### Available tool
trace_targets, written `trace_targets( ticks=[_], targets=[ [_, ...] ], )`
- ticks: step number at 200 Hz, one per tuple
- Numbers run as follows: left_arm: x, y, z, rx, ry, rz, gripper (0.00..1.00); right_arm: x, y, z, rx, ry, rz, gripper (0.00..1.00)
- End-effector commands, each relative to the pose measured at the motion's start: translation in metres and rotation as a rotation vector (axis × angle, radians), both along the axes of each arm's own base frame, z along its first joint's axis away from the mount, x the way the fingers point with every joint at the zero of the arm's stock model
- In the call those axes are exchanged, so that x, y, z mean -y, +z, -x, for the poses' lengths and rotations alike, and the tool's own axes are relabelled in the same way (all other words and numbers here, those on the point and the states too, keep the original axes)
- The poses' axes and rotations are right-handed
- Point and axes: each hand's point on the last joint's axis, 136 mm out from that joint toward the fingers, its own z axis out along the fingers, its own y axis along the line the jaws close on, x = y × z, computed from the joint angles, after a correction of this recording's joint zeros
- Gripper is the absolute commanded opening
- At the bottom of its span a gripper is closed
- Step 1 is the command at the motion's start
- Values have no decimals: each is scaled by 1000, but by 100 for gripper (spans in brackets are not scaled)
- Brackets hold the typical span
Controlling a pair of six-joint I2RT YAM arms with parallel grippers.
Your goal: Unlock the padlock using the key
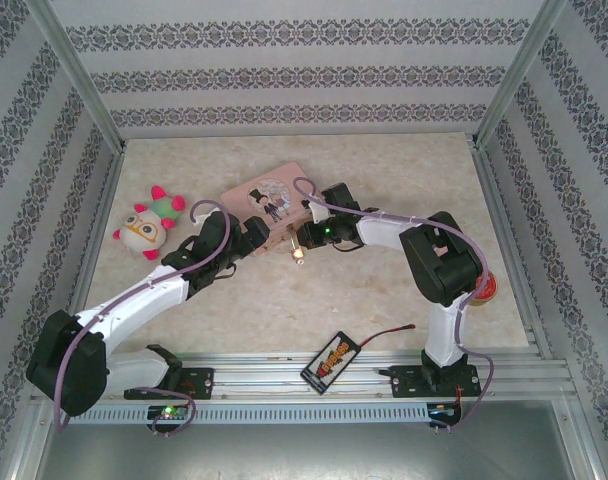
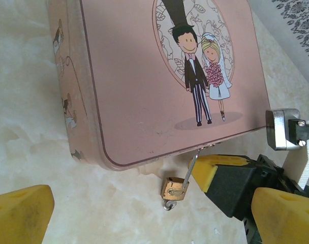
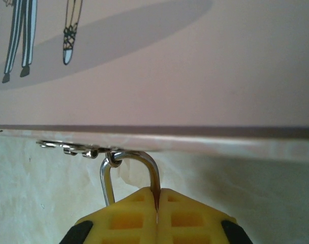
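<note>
The brass padlock (image 2: 176,188) hangs by its silver shackle (image 2: 192,165) from the clasp on the near edge of the pink tin (image 2: 144,86). A small silvery key (image 2: 170,205) sticks out under the padlock's body. My right gripper (image 3: 157,206) is shut on one leg of the shackle (image 3: 153,170), and its yellow finger (image 2: 210,170) lies right beside the lock. My left gripper (image 2: 152,218) stands open just short of the padlock, nothing between its fingers (image 2: 20,213). From above, both grippers meet at the tin's (image 1: 269,198) front edge, with the padlock (image 1: 297,255) between them.
A plush toy (image 1: 144,225) lies left of the tin. A black card-like object (image 1: 331,362) with a red wire (image 1: 389,335) sits near the front rail. A round red and yellow thing (image 1: 486,290) lies to the right of the right arm. Patterned walls enclose the table.
</note>
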Motion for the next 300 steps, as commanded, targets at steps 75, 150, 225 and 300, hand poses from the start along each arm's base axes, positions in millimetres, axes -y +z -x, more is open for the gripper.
trace_targets(
  ticks=[75,150,225,300],
  targets=[
    [-6,-3,-22,-9,22,-110,99,2,3,5,-107,-178,-14,0],
    [-7,-24,-43,-61,19,-242,99,0,5,2,-180,-285,-41,0],
    [-4,-50,-56,-131,8,-316,99,0,8,-8,-216,-380,-91,0],
    [-2,-64,-53,-168,3,-308,99,-4,16,-18,-249,-449,-194,0]
  ],
)
